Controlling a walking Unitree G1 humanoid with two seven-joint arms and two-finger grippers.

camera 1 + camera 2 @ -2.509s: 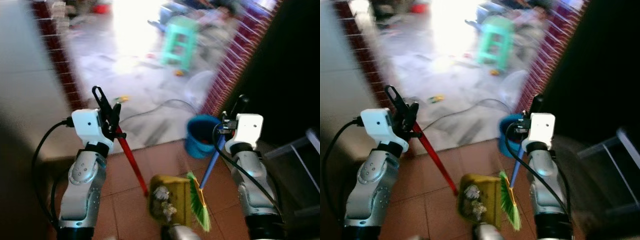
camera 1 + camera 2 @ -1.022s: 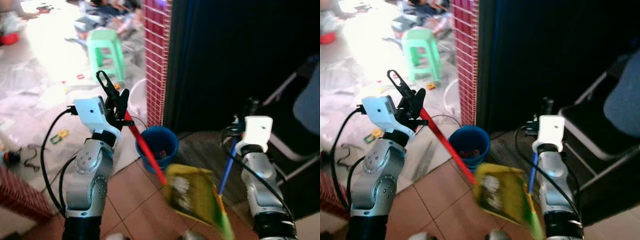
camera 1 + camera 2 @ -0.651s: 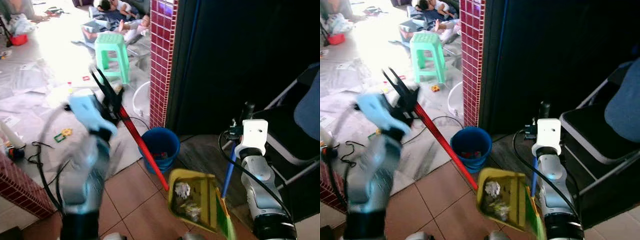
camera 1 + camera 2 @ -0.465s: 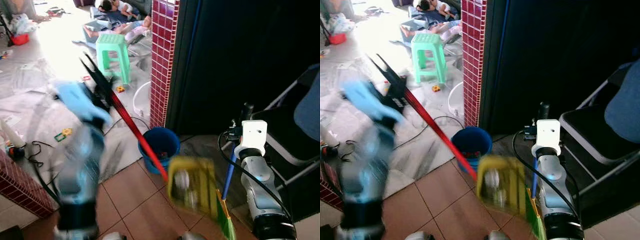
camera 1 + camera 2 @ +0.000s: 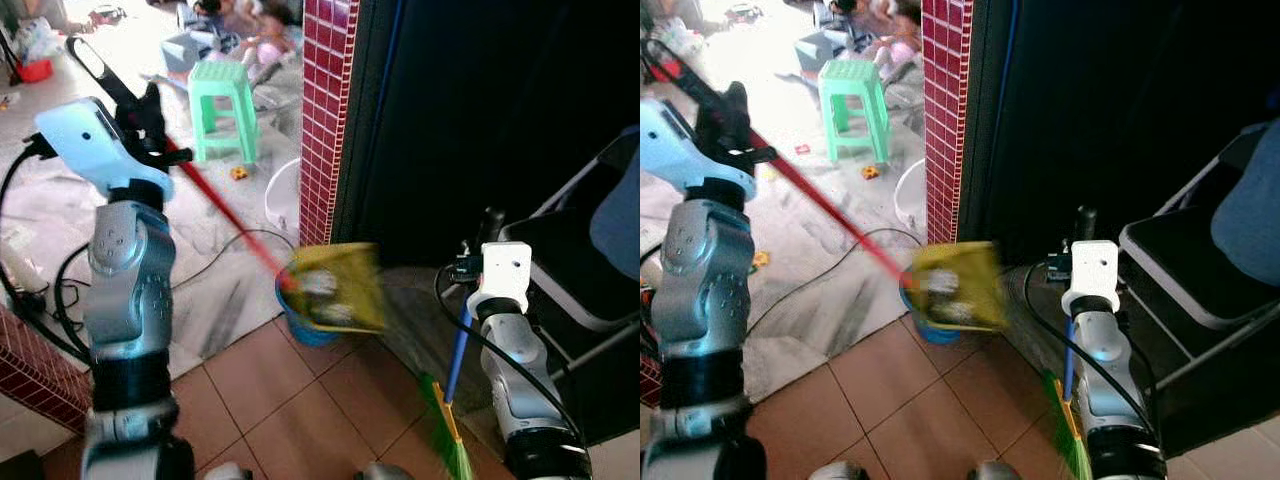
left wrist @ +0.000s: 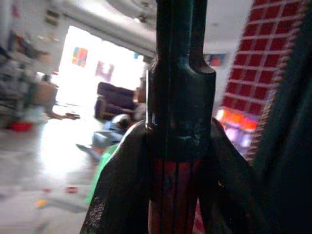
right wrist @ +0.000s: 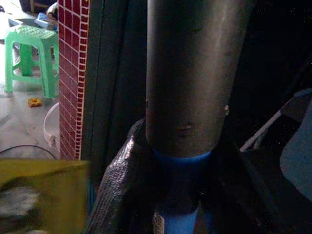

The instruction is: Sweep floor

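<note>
Gripping a red-handled yellow dustpan (image 5: 335, 287), blurred and tilted over the blue bucket (image 5: 305, 325), left gripper (image 5: 150, 120) clamped; right gripper (image 5: 478, 262) clenching the blue-handled broom (image 5: 450, 400).

A red-tiled pillar (image 5: 322, 110) stands mid-scene — the dark opening (image 5: 480, 100) lies just to its right. Left of the pillar, a green plastic stool (image 5: 224, 105) sits on the pale floor, with a small orange toy (image 5: 240, 173) near its feet. A white basin (image 5: 282, 200) leans at the pillar's base — a black cable (image 5: 215, 255) snakes nearby. A folding chair (image 5: 595, 270) stands far right of the pillar.
</note>
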